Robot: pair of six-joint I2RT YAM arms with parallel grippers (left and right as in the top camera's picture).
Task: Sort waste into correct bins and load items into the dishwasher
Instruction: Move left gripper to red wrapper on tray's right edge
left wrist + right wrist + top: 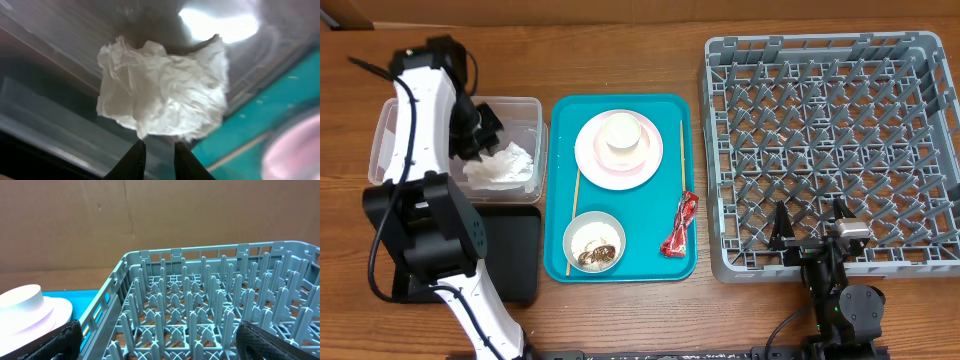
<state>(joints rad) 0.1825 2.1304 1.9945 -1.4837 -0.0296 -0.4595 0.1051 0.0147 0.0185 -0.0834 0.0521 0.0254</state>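
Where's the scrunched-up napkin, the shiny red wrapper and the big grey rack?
crumpled napkin (160, 92): left wrist view, middle of the white wad.
red wrapper (680, 225): overhead view, middle of its length.
grey rack (714, 150): overhead view, on its left wall.

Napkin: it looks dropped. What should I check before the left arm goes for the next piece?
1. Napkin in tub: ok.
2. Left claw clear of napkin: ok, jaws slightly apart, nothing between.
3. Right claw open and empty: ok.
4. Wrapper binned: not ok, it lies on the teal tray.
5. Rack free for dishes: ok.
6. Black tray unobstructed: cannot tell, partly hidden.
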